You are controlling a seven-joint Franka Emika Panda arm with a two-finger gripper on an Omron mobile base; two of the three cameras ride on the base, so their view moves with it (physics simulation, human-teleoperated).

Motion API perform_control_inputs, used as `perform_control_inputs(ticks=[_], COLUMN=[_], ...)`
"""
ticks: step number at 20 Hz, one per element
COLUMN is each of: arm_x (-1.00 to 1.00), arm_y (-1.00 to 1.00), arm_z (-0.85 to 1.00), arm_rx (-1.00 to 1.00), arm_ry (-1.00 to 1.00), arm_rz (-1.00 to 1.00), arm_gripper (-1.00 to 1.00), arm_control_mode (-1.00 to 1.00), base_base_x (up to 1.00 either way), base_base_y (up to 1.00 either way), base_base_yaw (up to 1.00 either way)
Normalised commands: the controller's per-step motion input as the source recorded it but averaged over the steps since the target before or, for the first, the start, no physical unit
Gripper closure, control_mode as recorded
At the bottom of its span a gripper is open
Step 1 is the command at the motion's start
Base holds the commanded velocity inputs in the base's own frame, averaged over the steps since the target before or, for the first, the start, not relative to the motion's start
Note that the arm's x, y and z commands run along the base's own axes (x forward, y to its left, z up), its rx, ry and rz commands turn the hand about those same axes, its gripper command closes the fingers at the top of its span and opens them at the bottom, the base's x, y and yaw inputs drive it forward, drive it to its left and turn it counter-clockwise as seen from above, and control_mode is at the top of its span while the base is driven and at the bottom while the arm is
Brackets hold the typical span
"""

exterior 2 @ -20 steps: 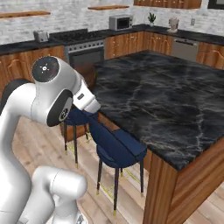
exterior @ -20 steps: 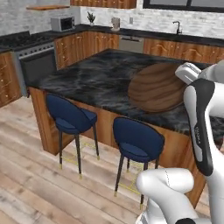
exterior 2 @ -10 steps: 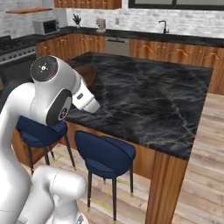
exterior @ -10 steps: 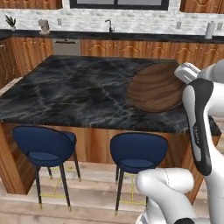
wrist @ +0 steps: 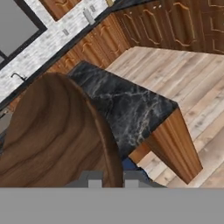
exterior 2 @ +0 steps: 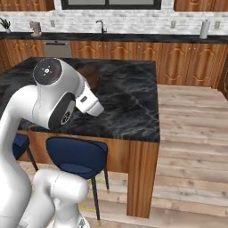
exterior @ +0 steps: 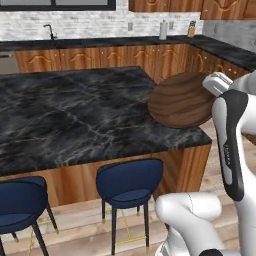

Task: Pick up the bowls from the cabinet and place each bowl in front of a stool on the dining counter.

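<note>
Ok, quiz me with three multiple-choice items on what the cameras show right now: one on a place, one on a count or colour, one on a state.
1. Where is the brown wood-grain bowl?
A. Carried in the air near the dining counter's end
B. On the floor
C. On a stool seat

2. How many navy stools does the left base view show at the dining counter?
A. None
B. Two
C. Five

3. How do the gripper's jaws stand?
A. Wide open, nothing held
B. Shut on the bowl's rim
C. Shut on a stool leg

Answers:
1. A, the bowl hangs tilted beside the arm, over the counter's corner, not resting flat on it.
2. B, one stool stands under the counter's edge and a second at the lower left.
3. B, the hand view has the bowl's rim running down between the two finger tips.
</note>
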Motion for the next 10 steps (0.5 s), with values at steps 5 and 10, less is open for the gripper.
perform_control_inputs(ticks=[5,10], arm_x=[0.0,0.08], arm_y=[0.0,0.07], arm_z=[0.0,-0.04], arm_rx=[0.0,0.0], arm_ry=[0.0,-0.02], arm_rz=[0.0,-0.03], arm_gripper=[1.0,1.0], arm_control_mode=[1.0,-1.0], base_base_x=[0.4,0.32], base_base_y=[0.4,0.36], base_base_yaw=[-0.45,-0.26])
